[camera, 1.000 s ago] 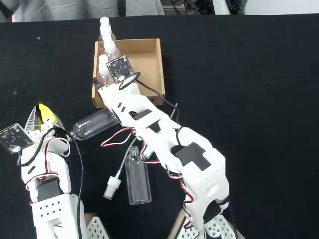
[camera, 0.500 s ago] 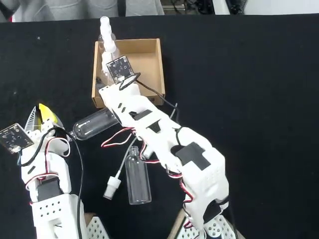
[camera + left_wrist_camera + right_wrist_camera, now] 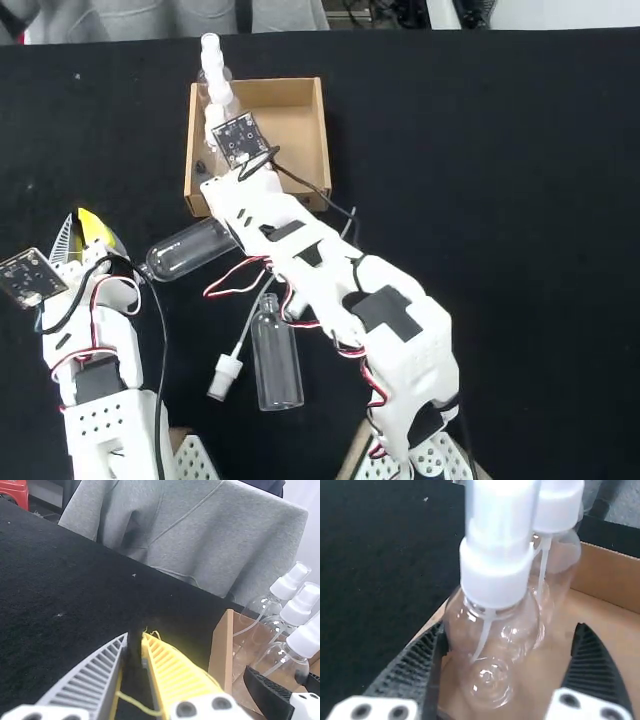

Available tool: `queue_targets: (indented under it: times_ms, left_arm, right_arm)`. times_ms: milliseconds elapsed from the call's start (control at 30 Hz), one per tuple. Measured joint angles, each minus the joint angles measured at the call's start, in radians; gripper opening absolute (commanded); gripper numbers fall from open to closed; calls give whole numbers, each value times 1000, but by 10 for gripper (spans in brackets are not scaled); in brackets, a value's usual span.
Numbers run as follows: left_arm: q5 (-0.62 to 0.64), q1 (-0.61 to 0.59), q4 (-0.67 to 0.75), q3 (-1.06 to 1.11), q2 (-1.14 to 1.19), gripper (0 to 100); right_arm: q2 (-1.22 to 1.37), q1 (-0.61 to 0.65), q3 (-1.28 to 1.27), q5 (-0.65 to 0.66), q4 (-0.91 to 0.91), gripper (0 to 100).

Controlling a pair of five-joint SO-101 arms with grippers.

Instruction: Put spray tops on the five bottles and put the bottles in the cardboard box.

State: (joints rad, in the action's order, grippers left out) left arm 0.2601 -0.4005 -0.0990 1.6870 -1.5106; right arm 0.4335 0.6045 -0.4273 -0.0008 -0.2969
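While the right claw sits spread wide over the left side of the cardboard box, a capped bottle stands between its jaws. It is close against one jaw and clear of the other, so I read the claw as open, not gripping. A second capped bottle stands just behind the first.

These bottles look like thin clear plastic and seem empty, so I judge them light, slick and easy to dent. With the top on they are likely top-heavy. I would hold one across the widest part of the body with modest pressure, never by the white head.

The left claw rests at the lower left of the high view, jaws all but together with nothing between them.

On the black worktop, two bare bottles lie on their sides, one left of centre and one lower down. A loose spray top lies beside the lower one, its thin tube trailing. I'd take it by the collar, as the tube looks bendy.

From above, the arm covers the spot where its jaws work, so the right wrist view is where I read the jaw gap. The left wrist view gives me a side look at three white tops in a row by the box wall.
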Motion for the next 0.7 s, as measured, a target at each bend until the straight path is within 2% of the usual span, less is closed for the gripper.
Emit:
queue_targets:
  times_ms: [233, 700]
  left_arm:
    - [0, 0, 0, 0, 0, 41]
    - [0, 0, 0, 0, 0, 41]
  right_arm:
    - [-18, 0, -32, 0, 32, 329]
    - [-222, 0, -132, -40, 169, 329]
